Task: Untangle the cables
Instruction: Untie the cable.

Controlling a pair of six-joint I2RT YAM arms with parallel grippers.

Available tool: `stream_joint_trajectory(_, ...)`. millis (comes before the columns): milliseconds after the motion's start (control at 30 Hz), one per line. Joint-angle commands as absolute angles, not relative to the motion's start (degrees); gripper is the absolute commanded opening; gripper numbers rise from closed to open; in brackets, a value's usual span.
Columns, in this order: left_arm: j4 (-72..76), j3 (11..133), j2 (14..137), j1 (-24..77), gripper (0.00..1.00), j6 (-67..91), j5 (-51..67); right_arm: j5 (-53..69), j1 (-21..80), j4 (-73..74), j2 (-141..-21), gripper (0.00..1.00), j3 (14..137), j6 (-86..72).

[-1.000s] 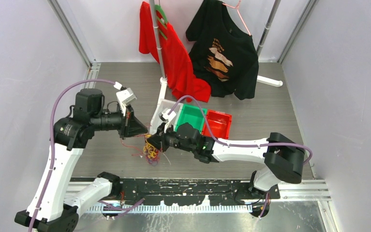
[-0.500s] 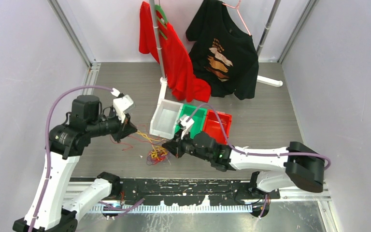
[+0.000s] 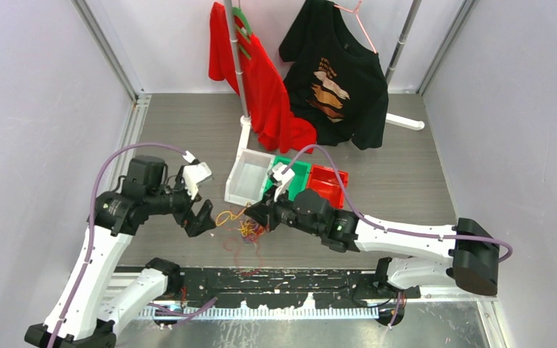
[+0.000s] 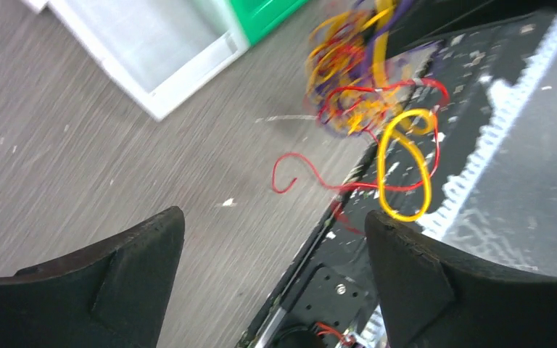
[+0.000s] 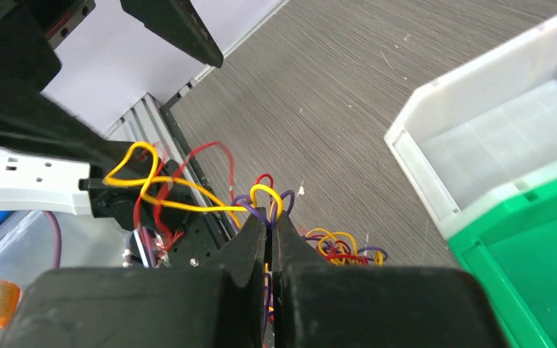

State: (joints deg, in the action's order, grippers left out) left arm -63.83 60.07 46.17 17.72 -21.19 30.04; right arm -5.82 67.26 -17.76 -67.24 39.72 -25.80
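Note:
The cables (image 3: 245, 230) are a tangle of thin red, yellow and purple wires, hanging just in front of the white bin. My right gripper (image 3: 259, 217) is shut on the cables; in its wrist view the tips (image 5: 270, 217) pinch yellow and purple loops (image 5: 265, 199), and more strands (image 5: 344, 250) hang below. My left gripper (image 3: 203, 218) stands open just left of the tangle with nothing between its fingers. In the left wrist view the gripper (image 4: 273, 217) faces the bundle (image 4: 355, 80), and a loose yellow loop (image 4: 405, 174) hangs over the black rail.
A white bin (image 3: 249, 181), a green bin (image 3: 290, 176) and a red bin (image 3: 328, 186) stand in a row behind the tangle. A red shirt (image 3: 261, 80) and a black shirt (image 3: 341, 72) hang from a rack at the back. The black base rail (image 3: 297, 279) runs along the near edge.
My left gripper has opened, let go of the cables and swung down towards the near edge. The right gripper stays shut on the bundle, which has shifted slightly right.

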Motion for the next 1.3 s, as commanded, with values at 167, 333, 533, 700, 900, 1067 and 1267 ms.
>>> stream_joint_trajectory(167,-66.66,69.02,47.55,17.58,0.93,-23.70,45.55,-1.21,67.07,-16.64,-72.59,0.01,49.95,-24.13)
stream_joint_trajectory(333,-63.71,68.03,49.18,17.63,0.90,-20.63,47.75,-0.39,67.06,-14.49,-75.14,0.01,55.08,-23.20)
stream_joint_trajectory(533,-60.78,68.02,49.67,17.66,0.81,-19.46,44.62,0.92,67.11,-12.18,-75.86,0.01,59.13,-21.78)
stream_joint_trajectory(700,-59.86,68.41,49.96,17.65,0.37,-20.32,38.76,1.08,67.06,-11.08,-75.40,0.01,58.98,-21.18)
stream_joint_trajectory(900,-60.05,68.73,48.32,17.63,0.07,-22.78,35.47,-0.27,66.89,-10.95,-73.68,0.09,56.16,-21.65)
stream_joint_trajectory(1067,-61.43,70.95,47.90,17.60,0.00,-23.32,35.30,-1.70,66.51,-11.22,-72.33,0.31,53.80,-21.97)
stream_joint_trajectory(1267,-62.73,72.85,47.82,17.65,0.00,-21.63,39.01,-1.62,66.44,-12.47,-72.29,0.39,53.04,-22.64)
